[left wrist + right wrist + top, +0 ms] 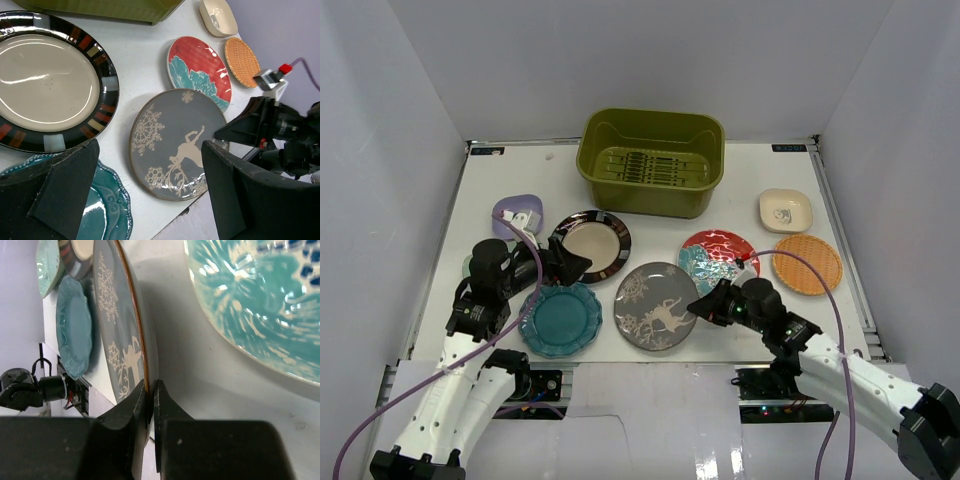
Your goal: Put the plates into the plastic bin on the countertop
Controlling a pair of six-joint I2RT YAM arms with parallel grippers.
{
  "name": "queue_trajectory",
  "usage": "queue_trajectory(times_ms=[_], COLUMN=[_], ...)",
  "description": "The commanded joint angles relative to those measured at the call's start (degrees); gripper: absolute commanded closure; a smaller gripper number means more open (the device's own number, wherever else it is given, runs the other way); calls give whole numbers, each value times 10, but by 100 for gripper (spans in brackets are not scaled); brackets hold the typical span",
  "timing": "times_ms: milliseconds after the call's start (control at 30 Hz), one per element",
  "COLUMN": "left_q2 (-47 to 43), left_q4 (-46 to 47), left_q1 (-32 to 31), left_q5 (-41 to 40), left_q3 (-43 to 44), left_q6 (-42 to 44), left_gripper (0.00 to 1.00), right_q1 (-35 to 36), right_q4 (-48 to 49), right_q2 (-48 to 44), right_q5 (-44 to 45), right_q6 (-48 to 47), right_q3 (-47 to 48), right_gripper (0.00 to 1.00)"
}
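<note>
The plastic bin (640, 197) shows just its ribbed bottom. The right gripper (151, 387) pinches the rim of the grey floral plate (107, 295); the left gripper (150, 150) gapes, holding nothing.

Black-rimmed plate (50, 80) cut off at left wrist view's left edge.

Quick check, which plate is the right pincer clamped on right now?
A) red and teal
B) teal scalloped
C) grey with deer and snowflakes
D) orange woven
C: in the right wrist view the right pincer is shut on the rim of the grey plate.
</note>
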Motion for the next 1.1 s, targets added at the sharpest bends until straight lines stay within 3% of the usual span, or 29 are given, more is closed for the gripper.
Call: queue_trajectory(times_ms=[0,167,300,600,833,1067], left_q2=[-6,-1,-6,37,112,171], left_q4=[-3,-6,-10,-2,99,163], left_q1=[2,3,1,-5,-7,-49], left_q5=[-20,-18,-22,13,100,82], left_q3=[-3,-2,-1,8,-30,-35], left_q6=[-4,-4,-6,-17,-88,-127], left_gripper=[7,12,13,14,17,18], right_q1=[1,-7,-70,-207,-225,-226], right_q4=[-49,-69,-67,-56,-85,-93], right_q2=[-48,51,148,444,622,733], right_q5=[23,59,67,-44,-63,-94], right_q6=[-49,-129,-187,-221,-246,-245], right_q3=[138,384,535,837,994,1037], right_gripper=[92,92,92,92,92,92])
